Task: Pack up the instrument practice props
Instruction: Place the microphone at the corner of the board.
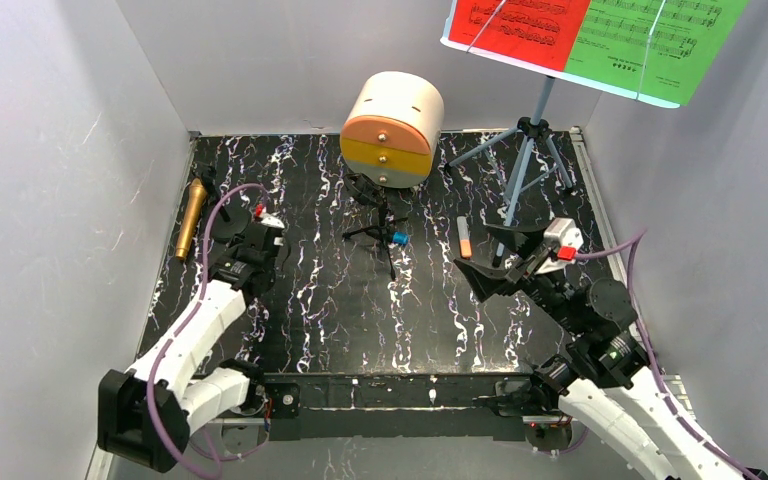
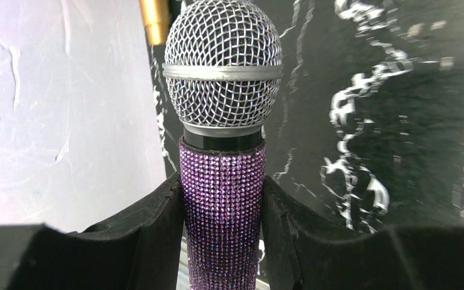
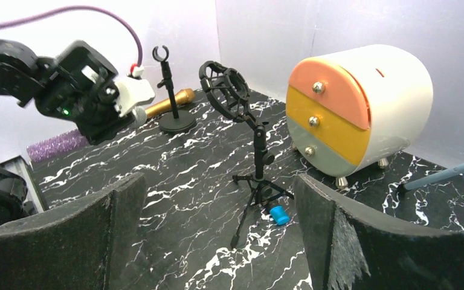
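Observation:
My left gripper [image 2: 222, 241] is shut on the purple microphone [image 2: 222, 181], both pads pressed against its glittery handle below the silver mesh head [image 2: 222, 66]. In the top view that gripper [image 1: 260, 238] sits at the left of the table, near the gold microphone [image 1: 191, 218], which lies by the left wall. My right gripper [image 1: 495, 258] hangs open and empty above the table, facing a black mic tripod [image 3: 255, 163] with a ring holder. A second black stand [image 3: 172, 109] with a round base stands by the gold microphone [image 3: 172, 99]. The pale-blue tripod [image 1: 525, 160] carries the red sheet [image 1: 520, 25] and the green sheet [image 1: 655, 45].
The round cream-and-orange drawer cabinet [image 1: 392, 130] stands at the back centre. A small blue cap [image 3: 279, 215] lies at the black tripod's feet. A grey-and-orange marker [image 1: 464, 237] lies in front of the right gripper. White walls close in on the left, back and right.

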Available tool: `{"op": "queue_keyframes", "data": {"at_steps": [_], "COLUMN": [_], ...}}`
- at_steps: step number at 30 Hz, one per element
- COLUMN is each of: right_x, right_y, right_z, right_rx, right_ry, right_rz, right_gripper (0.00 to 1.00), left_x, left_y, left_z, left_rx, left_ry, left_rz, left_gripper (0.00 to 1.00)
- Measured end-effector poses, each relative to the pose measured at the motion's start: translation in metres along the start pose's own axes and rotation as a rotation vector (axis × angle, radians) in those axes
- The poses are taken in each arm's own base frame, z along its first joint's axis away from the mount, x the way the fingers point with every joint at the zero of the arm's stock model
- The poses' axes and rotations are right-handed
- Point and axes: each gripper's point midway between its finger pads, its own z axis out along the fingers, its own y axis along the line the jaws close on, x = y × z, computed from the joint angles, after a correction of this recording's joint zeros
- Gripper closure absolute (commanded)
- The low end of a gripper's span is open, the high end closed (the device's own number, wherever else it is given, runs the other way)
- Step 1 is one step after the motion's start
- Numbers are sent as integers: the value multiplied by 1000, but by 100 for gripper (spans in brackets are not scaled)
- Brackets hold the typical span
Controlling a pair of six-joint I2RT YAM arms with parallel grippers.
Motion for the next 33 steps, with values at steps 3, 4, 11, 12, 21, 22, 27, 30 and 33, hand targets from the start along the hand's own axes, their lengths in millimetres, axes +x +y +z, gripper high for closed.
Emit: {"op": "queue_keyframes", "data": {"at_steps": [3,4,11,12,21,22,27,30,33], "right_x": [-5,-8,-17,-19,-32,-30,-26,-25,-25], "right_y": [0,2,4,4,2,2,1,1,0], "right_z": [-5,-6,-12,-14,-25,-25,-25,-25,-25], "right_rx": [13,13,29,34,67,69,75,77,81], "right_ry": [-26,-37,-75,-85,-134,-129,-114,-110,-109], "right_rz": [0,1,14,16,23,23,22,22,19], "right_gripper": [1,1,1,1,1,1,1,1,1], "left_x": [16,24,70,74,106,109,116,111,108], "left_y": [6,7,3,3,10,11,13,13,15], "left_z": [20,27,66,69,87,89,98,104,107], "left_rx": [-60,-81,-143,-152,-214,-215,-226,-220,-225], "left_ry": [73,106,257,264,318,334,402,417,433], "left_rz": [-7,-5,-1,-6,16,24,72,89,105], "left_gripper": [100,100,100,100,88,83,66,52,44]}}
